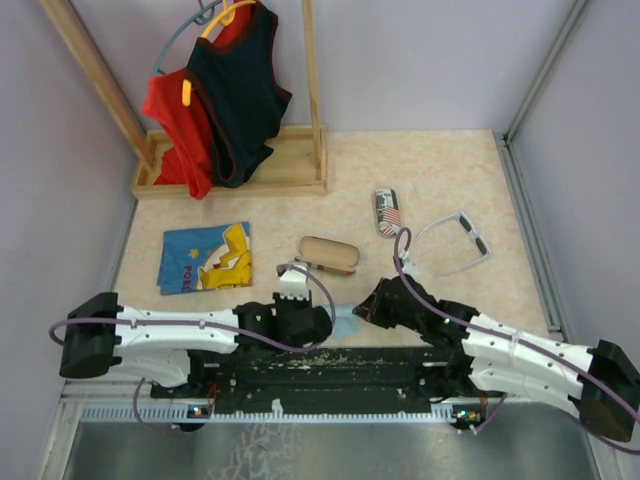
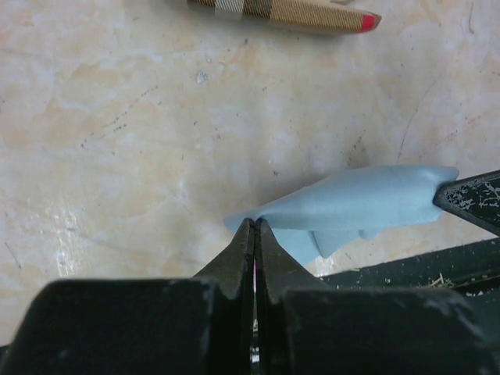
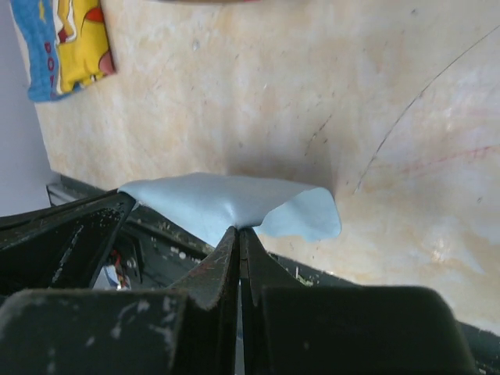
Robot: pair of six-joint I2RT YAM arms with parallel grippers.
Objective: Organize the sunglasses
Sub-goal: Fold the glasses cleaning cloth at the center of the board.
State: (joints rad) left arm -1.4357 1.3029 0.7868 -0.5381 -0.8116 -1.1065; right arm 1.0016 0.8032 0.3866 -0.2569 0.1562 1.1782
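The thin light-blue cloth [image 2: 367, 199], clamped at opposite ends by the closed left gripper [image 2: 255, 223] and the closed right gripper [image 3: 238, 229] at lower centre, could be pulled free if stretched unevenly, while the white-grey-framed sunglasses [image 1: 455, 245] are left untouched at centre right.

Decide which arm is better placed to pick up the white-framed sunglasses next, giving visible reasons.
Right, probably. The white-framed sunglasses lie on the right arm's side, nearer the right gripper than the left gripper. Both are shut on the light-blue cloth, so release comes first.
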